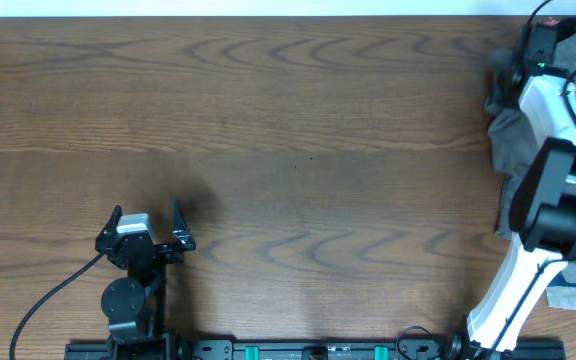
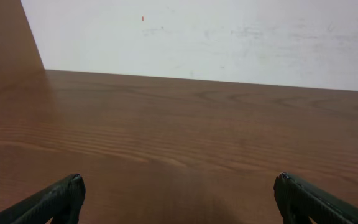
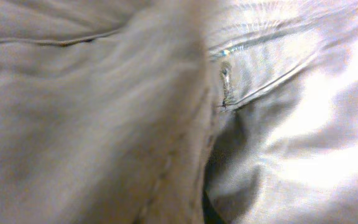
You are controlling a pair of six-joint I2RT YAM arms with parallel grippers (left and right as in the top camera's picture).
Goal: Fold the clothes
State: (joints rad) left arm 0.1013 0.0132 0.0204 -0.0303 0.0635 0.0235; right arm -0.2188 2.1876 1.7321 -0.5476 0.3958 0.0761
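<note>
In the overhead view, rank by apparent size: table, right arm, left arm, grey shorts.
Largest to smallest: table, right arm, left arm. The grey shorts are mostly hidden under the right arm, so unranked.

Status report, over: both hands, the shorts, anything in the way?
Left hand open, over the table. Right hand shut, raised with the grey shorts, grip unseen. Shorts bunched, unfolded. No obstacle seen.

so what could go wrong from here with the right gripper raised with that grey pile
1. The right gripper seems shut on a bunched ridge of the shorts, fingers hidden; it may catch several layers or slip.
2. The left gripper hangs open far across the table, so nothing steadies the shorts if they drag.
</note>
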